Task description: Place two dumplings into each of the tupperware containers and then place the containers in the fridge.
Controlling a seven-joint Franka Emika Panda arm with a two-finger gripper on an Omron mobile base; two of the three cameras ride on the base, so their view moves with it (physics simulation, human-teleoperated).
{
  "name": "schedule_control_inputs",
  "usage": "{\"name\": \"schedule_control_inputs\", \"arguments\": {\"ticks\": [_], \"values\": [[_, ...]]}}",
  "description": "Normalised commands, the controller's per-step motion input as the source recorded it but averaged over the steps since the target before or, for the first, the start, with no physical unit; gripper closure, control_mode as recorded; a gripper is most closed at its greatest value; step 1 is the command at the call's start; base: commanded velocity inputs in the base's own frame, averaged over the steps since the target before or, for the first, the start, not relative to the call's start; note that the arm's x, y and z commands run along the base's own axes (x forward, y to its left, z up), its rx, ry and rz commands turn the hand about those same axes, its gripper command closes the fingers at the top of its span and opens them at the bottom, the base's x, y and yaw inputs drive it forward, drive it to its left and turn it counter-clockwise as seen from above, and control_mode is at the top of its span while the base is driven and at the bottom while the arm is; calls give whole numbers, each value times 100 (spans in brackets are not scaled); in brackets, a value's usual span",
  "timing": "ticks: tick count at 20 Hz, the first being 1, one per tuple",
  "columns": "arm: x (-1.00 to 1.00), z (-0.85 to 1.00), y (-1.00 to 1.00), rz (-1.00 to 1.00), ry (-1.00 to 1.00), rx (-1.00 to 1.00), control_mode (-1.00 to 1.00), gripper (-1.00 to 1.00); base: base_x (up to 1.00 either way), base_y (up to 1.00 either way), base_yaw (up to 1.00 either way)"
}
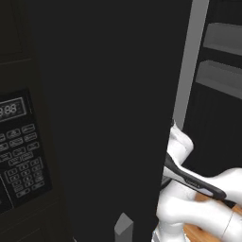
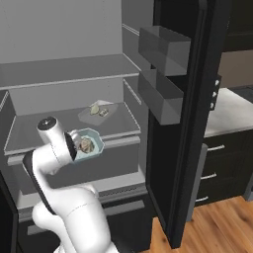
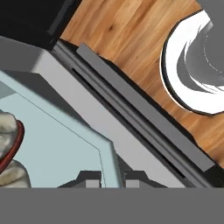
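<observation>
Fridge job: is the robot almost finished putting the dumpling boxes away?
Nearly. One tupperware container with dumplings already sits on a fridge shelf. The gripper is shut on the rim of the second container, dumplings inside, by the open fridge. It needs shelving and releasing.

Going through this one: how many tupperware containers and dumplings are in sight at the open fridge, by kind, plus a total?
Shallow plastic tupperware containers: 2, a clear greyish one on the grey fridge shelf, a light-blue one at the gripper.
Small beige-grey pleated dumplings: 4, two in each container, as far as the small lumps on the shelf can be told apart.
Total: 6.
</observation>
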Motion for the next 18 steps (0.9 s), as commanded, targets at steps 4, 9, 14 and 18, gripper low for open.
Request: {"name": "schedule_control_inputs", "arguments": {"ticks": [4, 9, 14, 18], "values": [[38, 0, 7, 73, 0, -3, -100, 100, 0, 0, 0], [42, 10, 21, 49, 3, -19, -100, 100, 0, 0, 0], [30, 29, 31, 42, 2, -34, -100, 100, 0, 0, 0], [40, 20, 23, 45, 0, -30, -100, 100, 0, 0, 0]]}}
